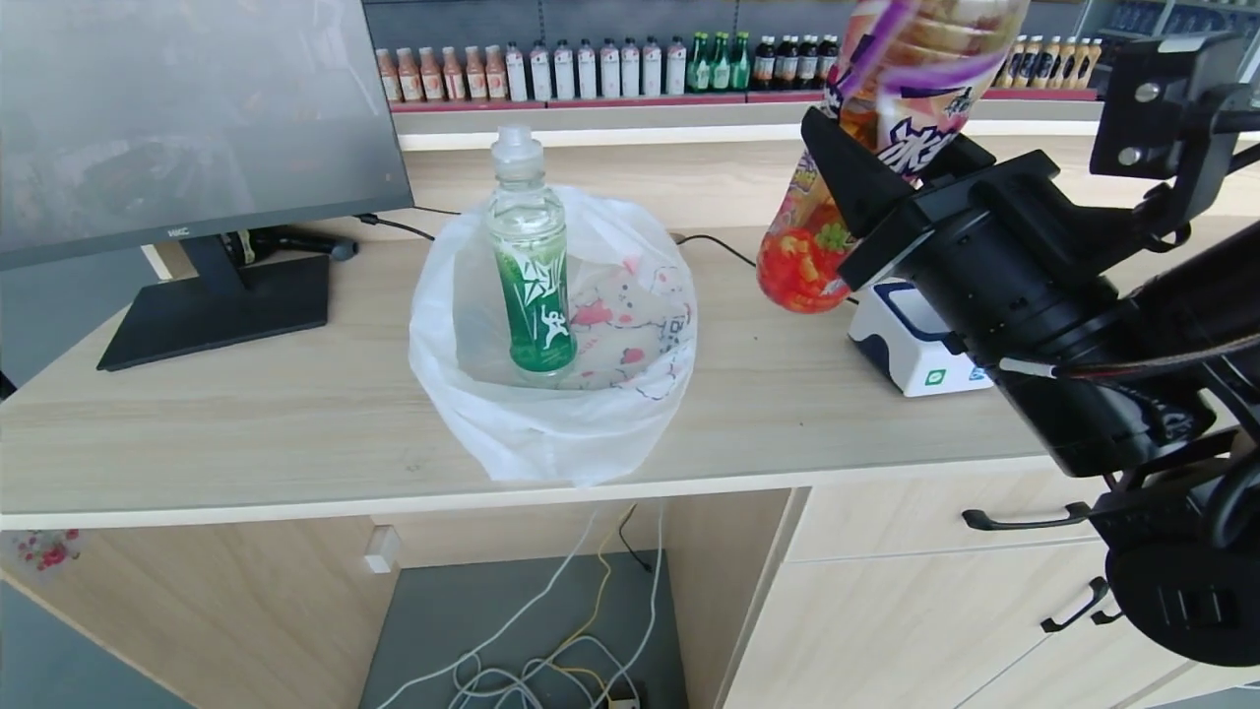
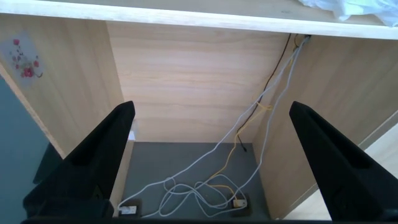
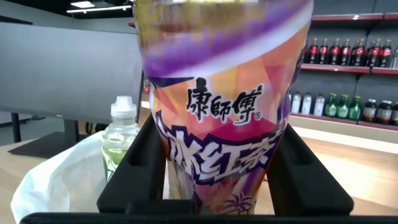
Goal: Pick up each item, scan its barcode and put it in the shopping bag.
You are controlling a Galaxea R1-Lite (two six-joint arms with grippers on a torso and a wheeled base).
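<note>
The right gripper [image 1: 901, 162] has its fingers [image 3: 142, 163] clamped on both sides of a purple-labelled drink bottle [image 1: 812, 251]. The bottle is held tilted in the air, its base near the white scanner [image 1: 911, 345]. The left gripper [image 2: 211, 109] hangs out past the surface [image 1: 295, 414] edge, fingers spread wide, facing loose cables [image 2: 205, 193]. A green-labelled bottle [image 1: 532, 266] stands upright inside the white shopping bag [image 1: 551, 433], mid-surface.
</note>
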